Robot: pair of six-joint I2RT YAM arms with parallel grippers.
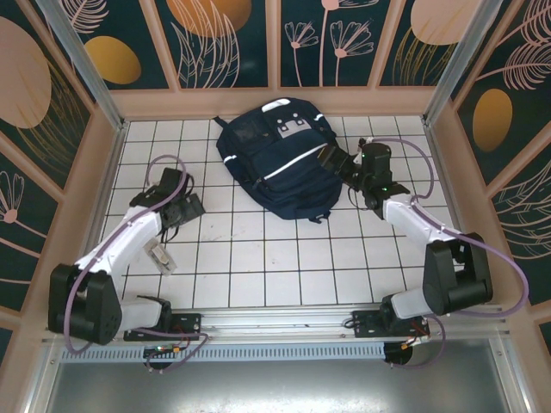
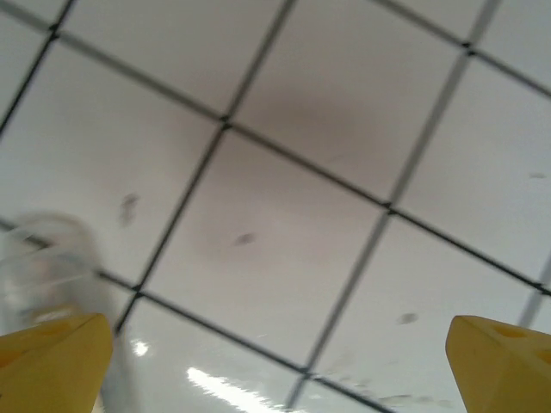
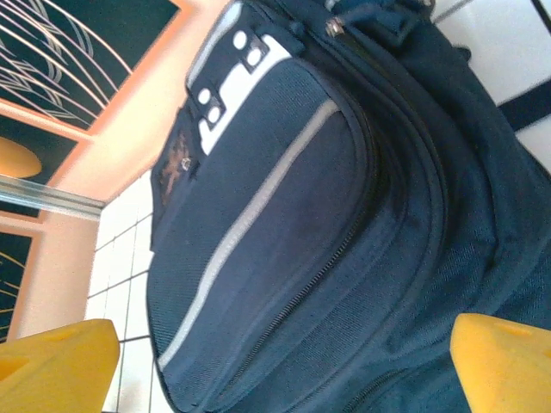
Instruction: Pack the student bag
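Note:
The student bag (image 1: 277, 163), navy blue with white stripes and grey-white patches, lies flat on the tiled table at the back middle. Up close, the student bag (image 3: 344, 215) shows a reflective stripe and a zip line running along its front pocket. My right gripper (image 1: 334, 163) is at the bag's right side, and in the right wrist view my right gripper (image 3: 284, 366) is open, its yellow fingertips (image 3: 52, 361) wide apart in front of the fabric. My left gripper (image 1: 189, 206) hovers over bare tiles left of the bag. The left gripper (image 2: 280, 366) is open and holds nothing.
A small clear object (image 1: 160, 255) lies on the tiles beside my left forearm; a blurred clear shape (image 2: 43, 267) sits at the left of the left wrist view. Peach walls (image 1: 95, 172) enclose the white tiled table (image 1: 258, 267) on three sides.

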